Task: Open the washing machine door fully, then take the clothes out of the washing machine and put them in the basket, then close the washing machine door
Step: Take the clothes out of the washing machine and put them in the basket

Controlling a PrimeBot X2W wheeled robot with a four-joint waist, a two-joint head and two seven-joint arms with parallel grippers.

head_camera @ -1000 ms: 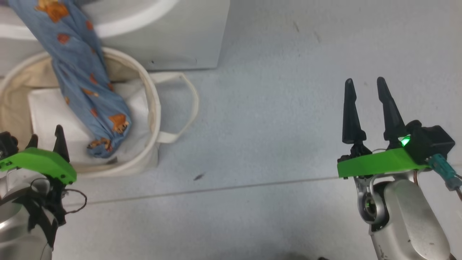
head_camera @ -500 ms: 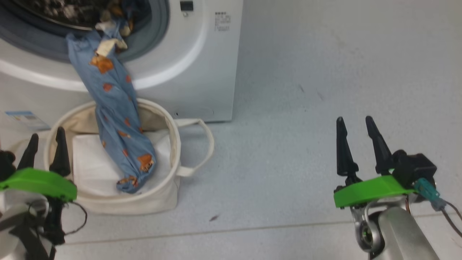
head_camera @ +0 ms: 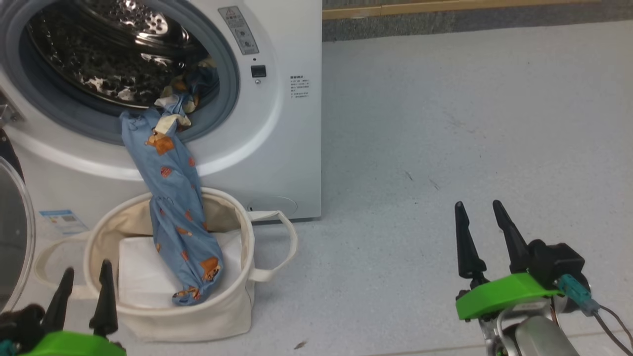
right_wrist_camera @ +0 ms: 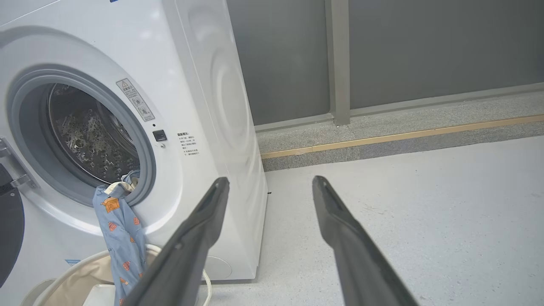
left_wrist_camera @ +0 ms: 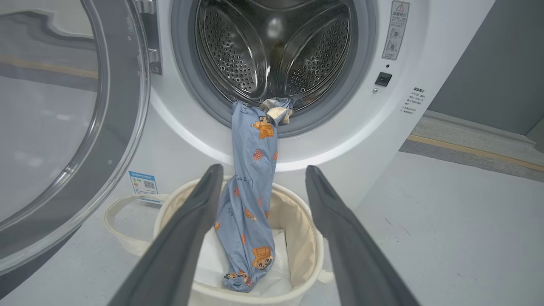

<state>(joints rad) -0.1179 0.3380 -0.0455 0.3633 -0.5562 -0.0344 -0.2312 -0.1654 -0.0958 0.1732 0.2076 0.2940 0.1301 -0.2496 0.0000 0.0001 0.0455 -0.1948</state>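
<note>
In the head view, the basket (head_camera: pixel 217 316) at 7 o'clock holds a flat white pad (head_camera: pixel 141 277) and the lower end of the clothes (head_camera: pixel 173 198). They are a light blue garment with orange prints, hanging from the mouth of the washing machine (head_camera: pixel 292 148) at 11 o'clock. Its top is bunched with a cream piece on the grey gasket. The left gripper (head_camera: pixel 85 271) at 7 and the right gripper (head_camera: pixel 477 206) at 5 both have their jaws apart and hold nothing.

In the left wrist view, the washing machine door (left_wrist_camera: pixel 63 148) stands swung open at 9 o'clock. The perforated steel drum (left_wrist_camera: pixel 272 46) is at 12.

In the right wrist view, a pale speckled floor (right_wrist_camera: pixel 425 212) runs to a grey wall (right_wrist_camera: pixel 425 46) at 12, with a yellow strip (right_wrist_camera: pixel 403 137) along its foot.
</note>
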